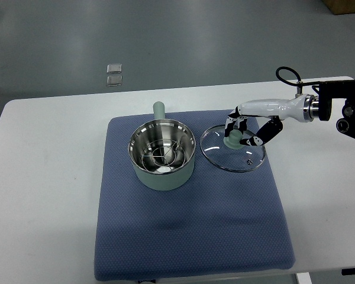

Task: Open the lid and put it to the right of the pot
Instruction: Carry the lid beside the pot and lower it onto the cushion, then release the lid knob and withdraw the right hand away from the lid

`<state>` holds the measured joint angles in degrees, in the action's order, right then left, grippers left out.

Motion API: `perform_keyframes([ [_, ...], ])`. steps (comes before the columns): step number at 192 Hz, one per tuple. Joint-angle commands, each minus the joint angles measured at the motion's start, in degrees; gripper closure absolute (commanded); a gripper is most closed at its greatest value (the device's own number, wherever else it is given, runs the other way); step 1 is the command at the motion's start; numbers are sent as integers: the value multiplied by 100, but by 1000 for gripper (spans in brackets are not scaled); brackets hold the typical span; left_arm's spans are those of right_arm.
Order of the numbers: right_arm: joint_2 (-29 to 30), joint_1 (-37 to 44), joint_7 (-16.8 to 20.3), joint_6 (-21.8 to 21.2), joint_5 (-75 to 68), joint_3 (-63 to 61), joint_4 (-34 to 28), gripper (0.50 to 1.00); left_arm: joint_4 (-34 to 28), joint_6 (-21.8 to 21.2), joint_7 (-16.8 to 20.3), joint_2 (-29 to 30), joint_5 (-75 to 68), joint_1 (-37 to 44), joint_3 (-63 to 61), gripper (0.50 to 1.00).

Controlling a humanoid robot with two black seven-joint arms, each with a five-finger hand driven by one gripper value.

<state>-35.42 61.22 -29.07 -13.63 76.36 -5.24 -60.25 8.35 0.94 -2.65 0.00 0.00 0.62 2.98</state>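
**Already off the pot: glass lid held above the mat at the right**

Now the right hand [244,131] is reaching in from the picture's right edge, its white forearm stretching across the far side of the white table [41,177]. Its black-and-white fingers [261,137] are curling around the pale green knob [232,141] of the glass lid [233,148], holding it from both sides.

The lid is being held above the blue mat [189,231], just to the right of the pot [162,155] and close to it; whether the two rims are touching cannot be told. Whether the lid is being held fully flat or slightly tilted is also unclear from this steep angle.

The pot is standing uncovered near the middle of the mat, its steel inside showing and its pale green handle [158,109] pointing away toward the far edge. The left arm is not showing anywhere.
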Motion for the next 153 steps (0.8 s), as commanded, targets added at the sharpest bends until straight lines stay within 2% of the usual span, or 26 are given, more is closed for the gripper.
perform_keyframes([
  [1,123,-154,6,97,2,-4,30,926,0,3,1,0,0,-1,0,500],
  [14,193,-198,6,159,2,-4,57,918,0,3,1,0,0,-1,0,500],
  [26,237,-242,6,203,-7,-12,83,877,0,-6,1,0,0,-1,0,500],
  [36,281,-250,6,238,-16,-39,118,789,0,3,1,0,0,-1,0,500],
  [39,290,-250,6,256,-25,-47,136,744,0,3,1,0,0,-1,0,500],
  [40,290,-250,6,256,-25,-47,136,744,0,3,1,0,0,-1,0,500],
  [41,298,-250,6,264,-33,-47,145,720,0,3,1,0,0,-1,0,500],
  [43,299,-250,6,264,-34,-47,145,720,0,3,1,0,0,-1,0,500],
  [46,325,-250,6,264,-68,-47,153,673,0,-6,1,0,0,-1,0,500],
  [47,325,-250,6,264,-69,-47,153,673,0,-6,1,0,0,-1,0,500],
  [48,334,-250,6,264,-77,-47,162,646,0,-6,1,0,0,-1,0,500],
  [49,334,-250,6,264,-78,-47,162,646,0,-6,1,0,0,-1,0,500],
  [50,342,-250,-2,264,-86,-47,171,620,0,3,1,0,0,-1,0,500],
  [51,342,-250,-2,264,-86,-47,171,619,0,3,1,0,0,-1,0,500],
  [52,351,-250,-2,264,-86,-47,180,595,0,3,1,0,0,-1,0,500],
  [56,360,-250,-11,264,-95,-47,180,575,0,3,1,0,0,-1,0,500],
  [99,325,-250,-29,238,-209,-162,206,570,0,3,1,0,0,-1,9,500],
  [127,404,-303,41,1,-1474,-733,320,570,0,3,1,0,0,-1,9,500],
  [151,615,-417,112,80,-2108,-882,584,570,0,3,1,0,0,-1,9,500],
  [153,852,-444,165,89,-2538,-1005,804,570,0,3,-8,0,0,-1,9,500],
])
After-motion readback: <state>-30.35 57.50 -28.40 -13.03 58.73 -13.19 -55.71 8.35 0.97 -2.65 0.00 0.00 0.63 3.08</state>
